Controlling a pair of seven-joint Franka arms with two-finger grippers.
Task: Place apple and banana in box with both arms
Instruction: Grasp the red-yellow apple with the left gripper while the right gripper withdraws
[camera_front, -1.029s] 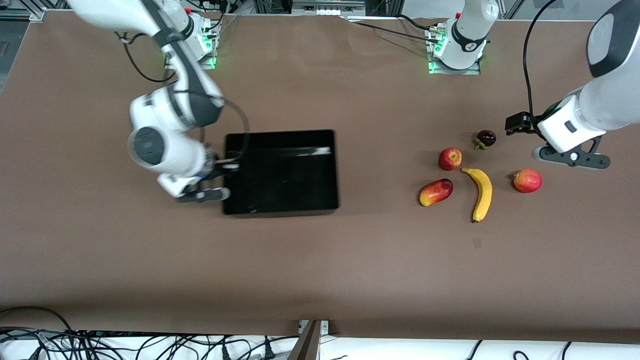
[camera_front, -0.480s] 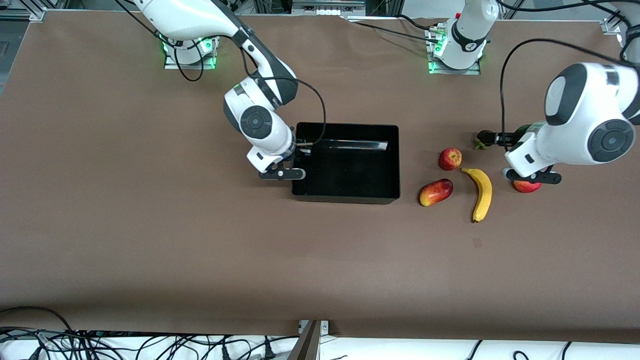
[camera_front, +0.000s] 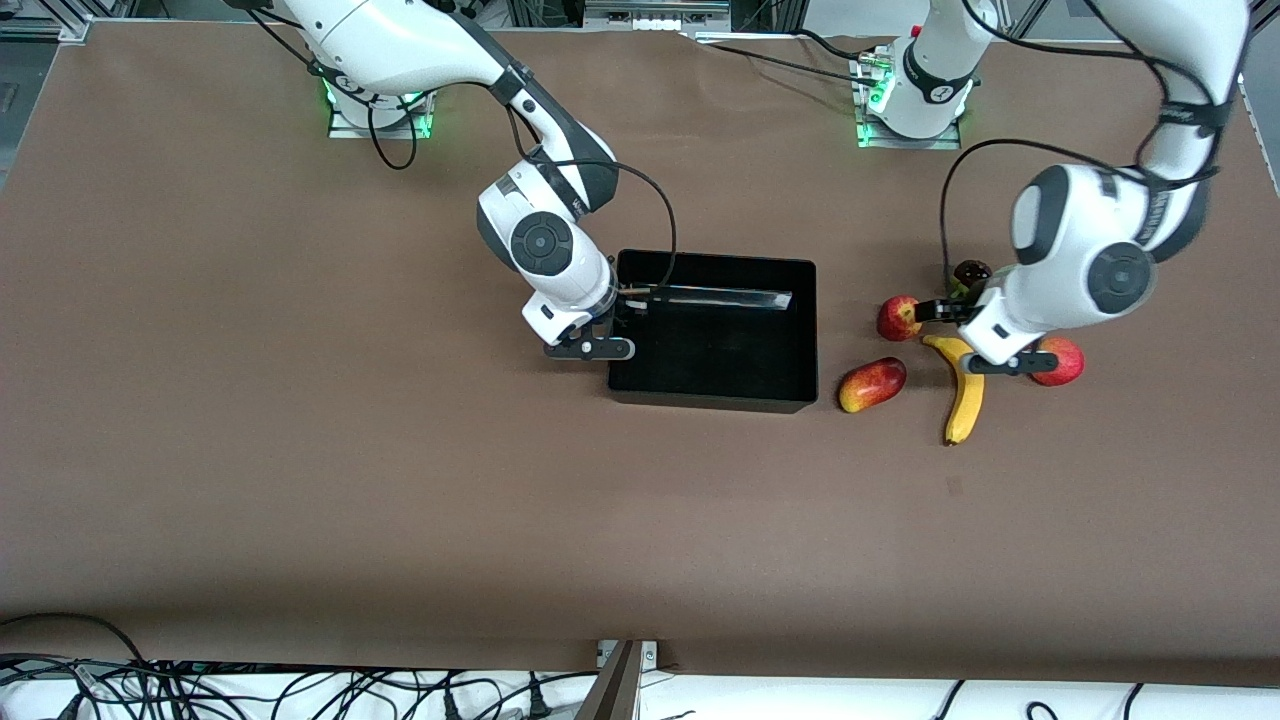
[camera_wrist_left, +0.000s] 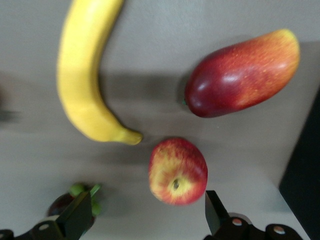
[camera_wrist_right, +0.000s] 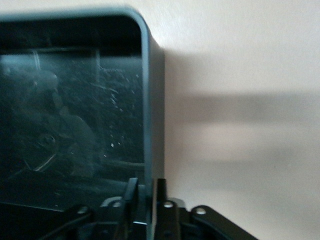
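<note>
**Fruit Pickup: Handling Notes for Apple and Banana**

Toward the left arm's end of the table, the apple (camera_front: 900, 317) lay on the brown surface with the banana (camera_front: 964, 388) just beside it, nearer the front camera. The left gripper (camera_front: 975, 335) hung over the ground between the two fruits, fingers spread wide and empty; in the left wrist view the apple (camera_wrist_left: 177, 171) sat between the two fingertips (camera_wrist_left: 214, 210). The box (camera_front: 713, 330) rested near mid-table, empty. The right gripper (camera_front: 612, 322) stood at the box wall on the right arm's side, its fingers (camera_wrist_right: 131, 192) narrowly parted astride the rim (camera_wrist_right: 152, 115), barely gripping if at all.

The apple looked firm, smooth and light, and likely to roll; a hold across its widest part would suit. The banana looked softer and prone to bruising; it should probably be taken across its middle, square to the curve.

A mango-like fruit (camera_front: 872, 384), a second red fruit (camera_front: 1062, 361) and a dark fruit (camera_front: 971, 272) lay close by and must not be taken.
</note>
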